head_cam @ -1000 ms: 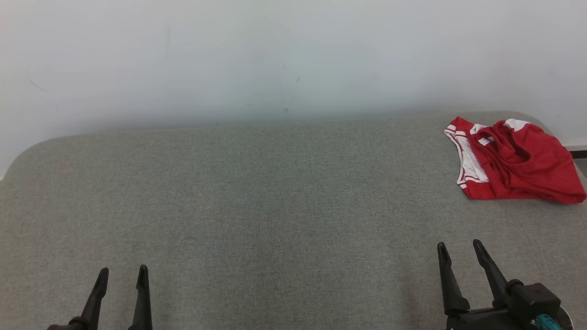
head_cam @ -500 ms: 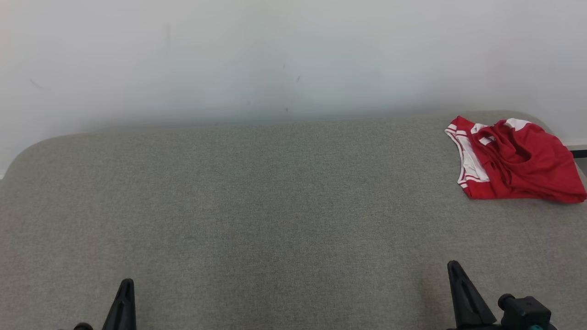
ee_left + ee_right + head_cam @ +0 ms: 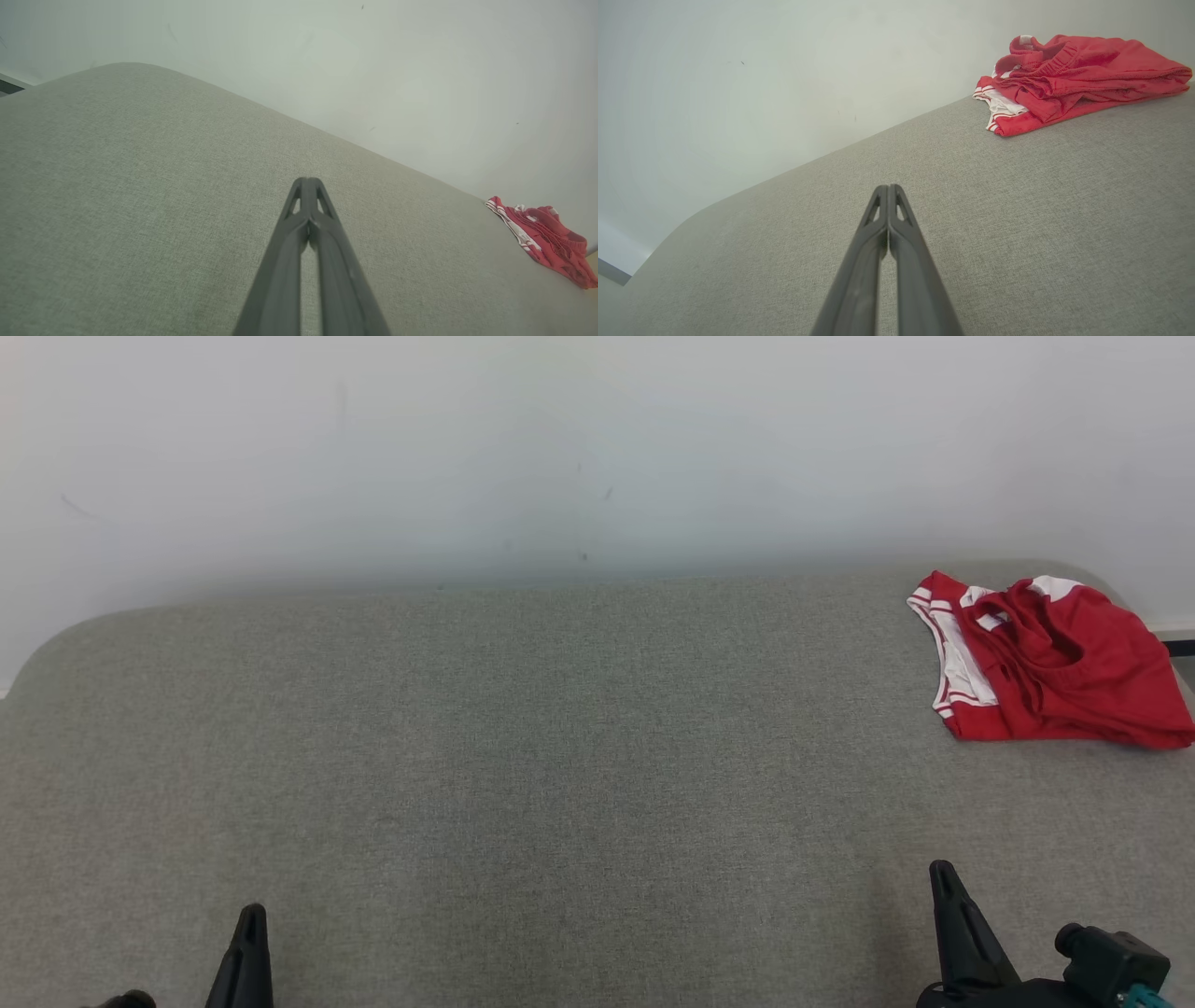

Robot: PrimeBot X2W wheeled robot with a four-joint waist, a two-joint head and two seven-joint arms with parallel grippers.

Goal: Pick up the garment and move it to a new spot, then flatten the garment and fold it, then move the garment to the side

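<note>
The garment (image 3: 1050, 658) is a pair of red shorts with white side stripes, lying crumpled at the far right corner of the grey cushioned surface (image 3: 560, 756). It also appears in the left wrist view (image 3: 546, 238) and the right wrist view (image 3: 1073, 74). My left gripper (image 3: 250, 917) sits at the near left edge, shut and empty (image 3: 307, 183). At the near right, my right gripper (image 3: 941, 873) is likewise shut with nothing in it (image 3: 888, 189). Both are well short of the shorts.
A pale wall (image 3: 560, 457) rises directly behind the cushioned surface. The surface has rounded far corners, and the shorts lie close to its right edge. A dark baseboard strip (image 3: 1174, 639) shows past the right corner.
Both grippers have gone from open to shut and have dipped slightly. The garment has not moved.
</note>
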